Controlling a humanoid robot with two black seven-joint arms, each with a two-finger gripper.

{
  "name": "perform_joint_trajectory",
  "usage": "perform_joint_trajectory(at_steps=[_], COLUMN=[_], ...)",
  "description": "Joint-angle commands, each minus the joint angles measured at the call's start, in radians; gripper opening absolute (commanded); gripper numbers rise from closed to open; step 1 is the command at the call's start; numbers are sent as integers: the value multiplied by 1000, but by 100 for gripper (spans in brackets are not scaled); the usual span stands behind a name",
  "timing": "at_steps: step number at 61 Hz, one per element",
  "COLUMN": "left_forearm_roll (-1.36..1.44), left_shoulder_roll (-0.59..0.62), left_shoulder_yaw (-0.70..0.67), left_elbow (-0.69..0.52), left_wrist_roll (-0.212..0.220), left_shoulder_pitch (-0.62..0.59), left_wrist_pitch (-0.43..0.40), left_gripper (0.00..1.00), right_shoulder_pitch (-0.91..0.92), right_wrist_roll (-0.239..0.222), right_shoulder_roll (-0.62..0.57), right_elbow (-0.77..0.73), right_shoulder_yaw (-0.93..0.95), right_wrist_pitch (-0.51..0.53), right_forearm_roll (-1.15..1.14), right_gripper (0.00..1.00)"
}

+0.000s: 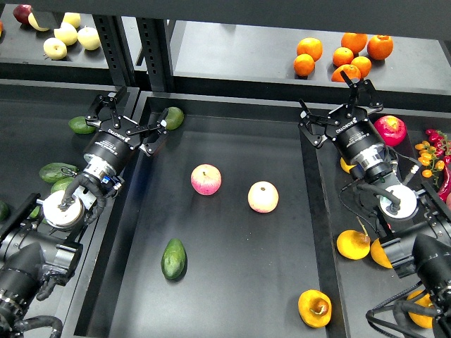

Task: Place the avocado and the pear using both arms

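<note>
The dark green, elongated avocado (174,258) lies in the central black tray (232,134), toward its front left. The yellow-orange pear (315,308), brown stem hollow facing up, rests near the tray's front right corner. My left gripper (131,116) hovers over the tray's back left corner, far behind the avocado, fingers spread wide and empty. Over the tray's back right rim, my right gripper (337,102) is also open with nothing in it, far behind the pear.
Two pink-and-yellow apples (206,179) (263,196) sit mid-tray. A lighter green avocado (173,117) lies by my left fingertip. More avocados (56,171) fill the left bin, yellow fruits (352,244) and a red fruit (390,130) the right bin. Oranges (343,56) lie on the back shelf.
</note>
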Motion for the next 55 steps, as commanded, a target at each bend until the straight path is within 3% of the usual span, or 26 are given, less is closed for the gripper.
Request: perform_joint_trajectory(at_steps=[1, 25, 50, 55], left_forearm_roll=[0, 0, 6, 5], left_shoulder_roll=[0, 0, 0, 0], left_shoulder_yaw=[1, -5, 38, 102], left_elbow=[2, 12, 16, 22], left_wrist_roll=[0, 30, 256, 274], left_shoulder_pitch=[-8, -8, -113, -144], left_wrist_pitch=[0, 0, 0, 0], left_gripper=[100, 100, 98, 98], right_shoulder_pitch=[0, 0, -3, -5], right_wrist_roll=[0, 1, 2, 2], right_shoulder_roll=[0, 0, 0, 0], right_elbow=[1, -2, -5, -7], right_shoulder_yaw=[0, 0, 0, 0], right_wrist_pitch=[0, 0, 0, 0], right_forearm_roll=[0, 0, 0, 0], right_gripper=[100, 100, 100, 100])
